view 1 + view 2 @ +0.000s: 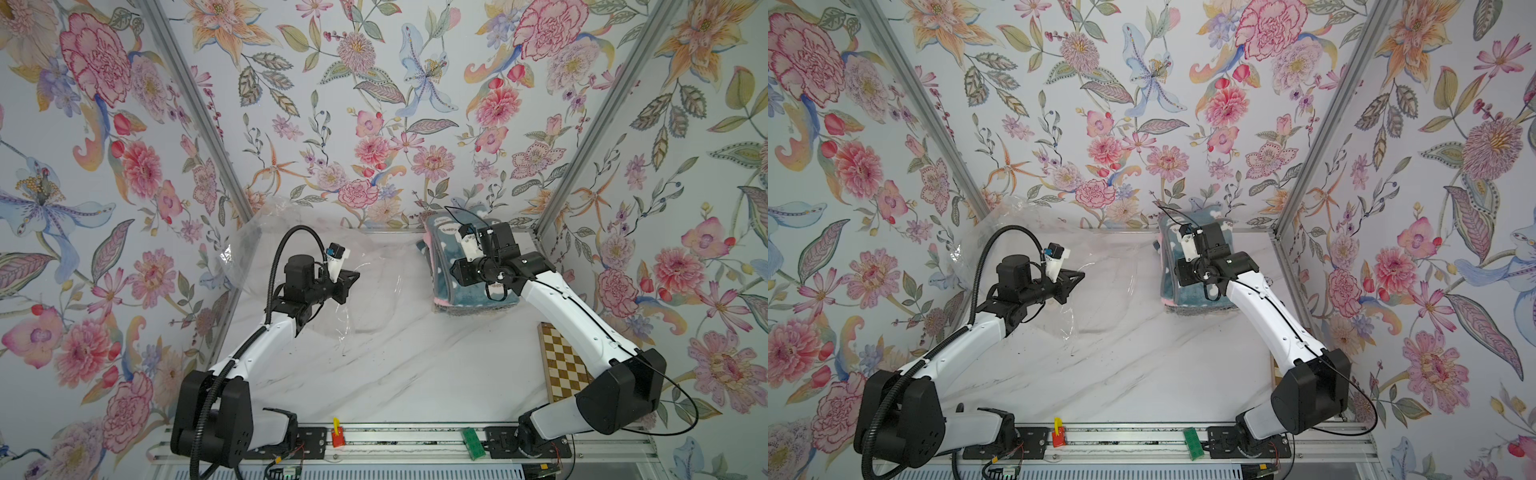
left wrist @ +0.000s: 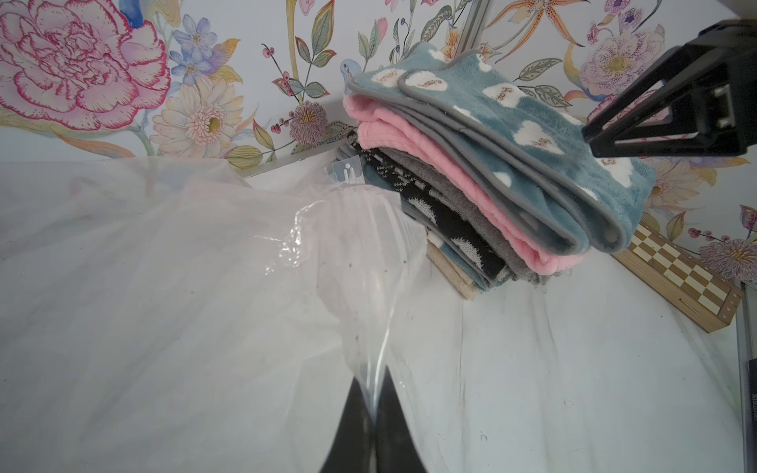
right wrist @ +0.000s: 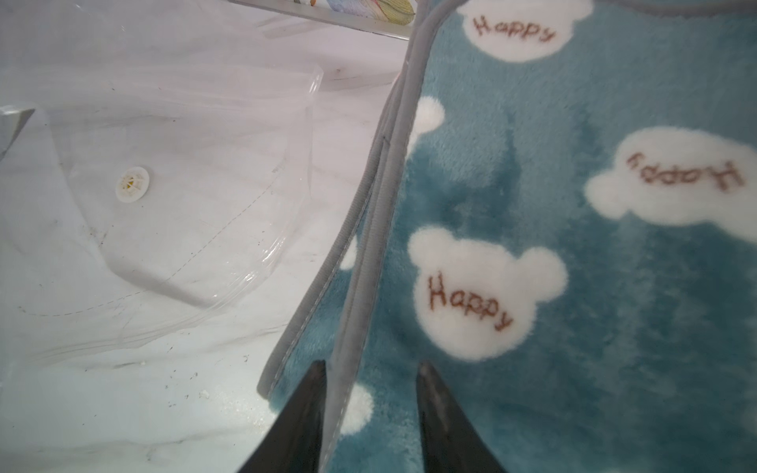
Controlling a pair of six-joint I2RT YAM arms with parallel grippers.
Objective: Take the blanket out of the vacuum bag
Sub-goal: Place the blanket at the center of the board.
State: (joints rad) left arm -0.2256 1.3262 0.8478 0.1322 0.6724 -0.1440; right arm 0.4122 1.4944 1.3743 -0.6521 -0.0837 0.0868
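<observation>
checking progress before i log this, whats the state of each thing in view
vacuum bag: empty, edge pinched and held up
blue Happy bear blanket: folded, out of the bag, atop the blanket stack
left hand: shut on the vacuum bag
right hand: open, over the blanket's edge
chessboard: folded shut, lying flat

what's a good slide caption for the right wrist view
Jaws apart, the right gripper poised over the teal blanket; the vacuum bag lies empty beside it
</observation>
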